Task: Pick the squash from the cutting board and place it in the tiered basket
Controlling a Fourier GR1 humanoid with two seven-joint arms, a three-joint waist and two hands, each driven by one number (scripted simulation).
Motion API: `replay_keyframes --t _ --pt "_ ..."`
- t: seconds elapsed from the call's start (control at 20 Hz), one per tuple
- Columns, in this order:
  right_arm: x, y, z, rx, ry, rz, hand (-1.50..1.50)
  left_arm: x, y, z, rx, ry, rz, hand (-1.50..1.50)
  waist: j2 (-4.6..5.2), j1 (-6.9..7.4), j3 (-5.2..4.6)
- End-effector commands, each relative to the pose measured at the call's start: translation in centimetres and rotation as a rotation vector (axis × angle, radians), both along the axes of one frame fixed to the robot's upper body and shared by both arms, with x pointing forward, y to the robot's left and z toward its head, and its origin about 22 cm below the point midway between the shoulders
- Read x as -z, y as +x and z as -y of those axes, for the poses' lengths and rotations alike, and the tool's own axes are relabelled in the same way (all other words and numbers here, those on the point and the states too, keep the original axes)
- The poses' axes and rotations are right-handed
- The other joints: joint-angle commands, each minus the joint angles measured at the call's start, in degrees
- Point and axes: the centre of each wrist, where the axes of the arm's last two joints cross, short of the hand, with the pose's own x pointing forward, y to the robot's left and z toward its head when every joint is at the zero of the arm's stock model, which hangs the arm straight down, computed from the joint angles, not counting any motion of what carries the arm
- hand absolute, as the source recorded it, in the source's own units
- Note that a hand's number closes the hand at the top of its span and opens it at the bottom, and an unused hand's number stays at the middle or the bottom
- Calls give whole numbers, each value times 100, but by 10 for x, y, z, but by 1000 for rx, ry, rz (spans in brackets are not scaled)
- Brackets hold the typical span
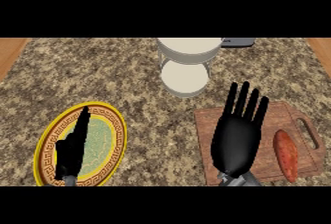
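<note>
An orange-red elongated squash (286, 155) lies on the right side of the brown wooden cutting board (210, 116), near its handle. My right hand (236, 142) hovers over the board's middle with fingers straight and spread, just left of the squash and apart from it. The white tiered basket (185, 78) stands at the back centre, its upper tier above a round lower tier. My left hand (72, 148) shows edge-on over the plate at the lower left, fingers straight, holding nothing.
A yellow plate (111, 116) with a brown patterned rim and green centre lies at the lower left under the left hand. A grey object (238, 42) sits behind the basket. Wooden strips border the granite counter at both far sides.
</note>
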Motion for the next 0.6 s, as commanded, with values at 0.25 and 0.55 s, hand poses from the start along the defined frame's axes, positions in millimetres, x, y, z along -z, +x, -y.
replay_keyframes --t 0.25,0.55 --pt "12 31 -24 326 -150 -129 -150 4 -4 5 -2 -17 -69 0 47 37 -23" --pt "44 35 -12 374 -125 -213 -150 8 -7 3 0 -26 -111 0 63 49 -13"
